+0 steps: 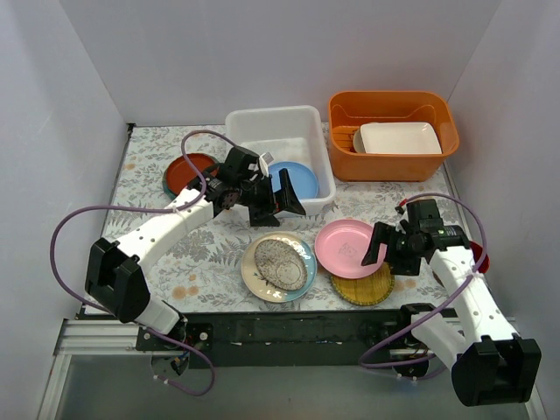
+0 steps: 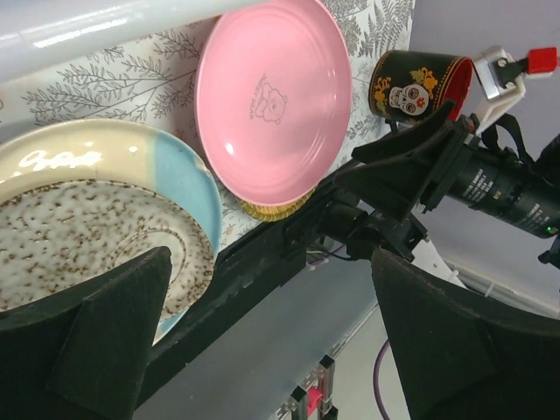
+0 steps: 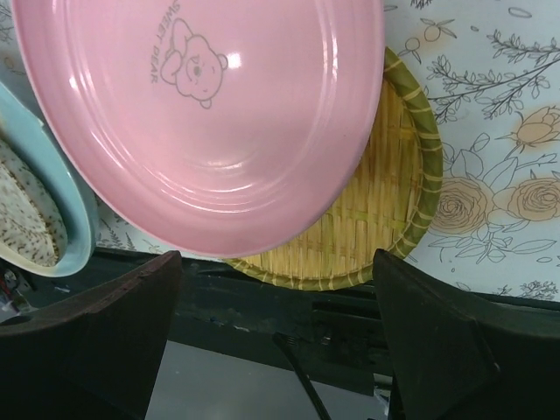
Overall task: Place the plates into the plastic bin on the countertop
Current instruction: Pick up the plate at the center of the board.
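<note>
The white plastic bin [image 1: 278, 122] stands at the back of the countertop [image 1: 210, 254] with a light blue plate [image 1: 295, 179] in it. My left gripper [image 1: 278, 208] hangs open and empty at the bin's near wall. A speckled plate [image 1: 282, 265] lies on a cream and blue plate [image 1: 252, 262]. To its right a pink plate [image 1: 346, 247] overlaps a woven yellow plate [image 1: 366, 286]. My right gripper [image 1: 378, 254] is open at the pink plate's right edge, holding nothing. A red-brown plate [image 1: 187, 169] lies at the left. The right wrist view shows the pink plate [image 3: 201, 114] and the woven plate [image 3: 385, 201] beyond the open gripper [image 3: 276, 341].
An orange tub [image 1: 394, 162] with a white rectangular dish [image 1: 398, 138] stands to the right of the bin. A small red cup [image 2: 411, 83] sits by the right arm [image 2: 490, 175]. White walls close in three sides. The countertop's near edge runs just below the plates.
</note>
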Tool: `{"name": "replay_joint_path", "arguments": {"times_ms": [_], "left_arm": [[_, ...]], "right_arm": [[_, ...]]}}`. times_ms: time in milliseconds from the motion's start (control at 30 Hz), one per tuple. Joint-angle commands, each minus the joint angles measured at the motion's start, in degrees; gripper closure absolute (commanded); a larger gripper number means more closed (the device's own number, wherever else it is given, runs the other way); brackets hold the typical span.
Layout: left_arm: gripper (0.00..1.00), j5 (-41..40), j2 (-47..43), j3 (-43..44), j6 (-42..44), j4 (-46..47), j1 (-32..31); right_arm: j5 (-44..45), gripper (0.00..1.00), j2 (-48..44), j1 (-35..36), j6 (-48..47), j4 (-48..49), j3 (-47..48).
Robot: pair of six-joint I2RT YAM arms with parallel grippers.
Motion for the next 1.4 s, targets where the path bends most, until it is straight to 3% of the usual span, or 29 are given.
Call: {"name": "replay_joint_path", "arguments": {"times_ms": [0, 467, 767, 1367], "left_arm": [[0.02, 1.87, -4.33, -1.84, -0.94, 2.19, -0.68], [0.02, 2.48, -3.98, -2.63, -1.56, 3.42, -1.21], [0.02, 3.27, -3.01, -3.07, -1.38, 3.95, -1.3], [0.02, 3.1, -4.06, -7.11, -2.52, 6.24, -1.74]], "right_arm": [[-1.21, 0.04, 0.78, -0.28, 2.05, 1.52, -2.33], [-2.89, 0.07, 1.56, -3.53, 11.27, 10.23, -5.23], [-8.6, 0.12, 1.74, -11.09, 10.49, 12.87, -9.54], [-12.29, 0.26, 1.3, -12.68, 10.66, 16.82, -14.29]]}}
